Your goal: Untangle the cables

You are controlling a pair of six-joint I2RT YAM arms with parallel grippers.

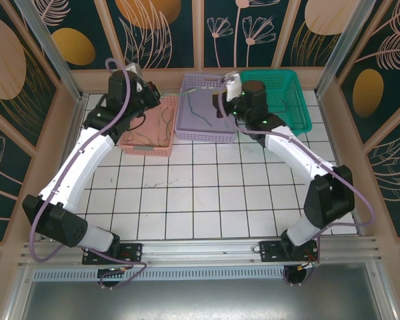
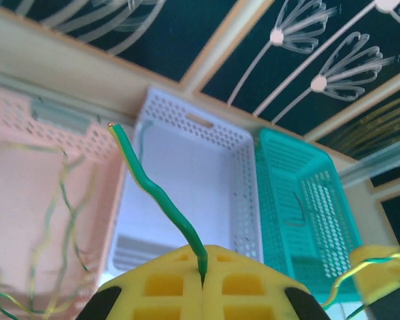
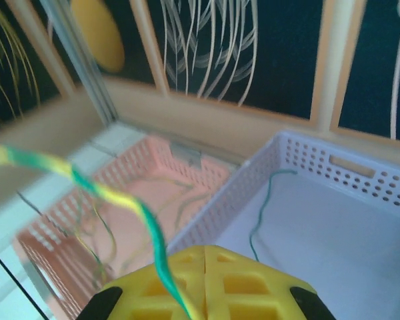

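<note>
Top external view: left gripper (image 1: 149, 93) hangs over the salmon-pink perforated plastic basket (image 1: 143, 151). Right gripper (image 1: 220, 100) hangs over the lilac perforated plastic basket (image 1: 207, 137), at the far edge of the white tiled table (image 1: 200, 193).

Left wrist view: yellow fingers (image 2: 160, 287) pressed together, pinching a thin green-and-yellow striped wire (image 2: 161, 200). Tangled wires (image 2: 60, 220) lie in the pink basket.

Right wrist view: fingers (image 3: 247, 280) clamped on the same striped wire.

Step, judged: handing one freed wire from the left gripper to the right. Next move calls for the left fingers to let go.
</note>
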